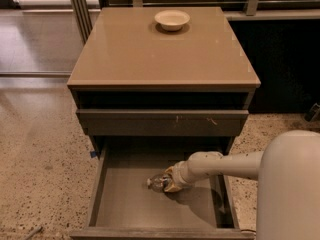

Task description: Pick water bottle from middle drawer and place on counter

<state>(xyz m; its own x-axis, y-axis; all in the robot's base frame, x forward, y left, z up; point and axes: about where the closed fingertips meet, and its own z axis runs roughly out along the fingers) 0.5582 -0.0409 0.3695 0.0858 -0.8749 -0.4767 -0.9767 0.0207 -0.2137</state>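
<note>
The water bottle (156,182) is small and clear and lies on its side low over the floor of the open middle drawer (125,204). My gripper (169,181) reaches in from the right on a white arm and is shut on the bottle's right end. The rest of the bottle sticks out to the left. The glossy tan counter (150,54) is the cabinet top above the drawers.
A white bowl (172,19) stands at the back of the counter. A shallow drawer front (162,121) with pale scratches overhangs the back of the open drawer. My white arm (290,184) fills the lower right. Speckled floor lies to the left.
</note>
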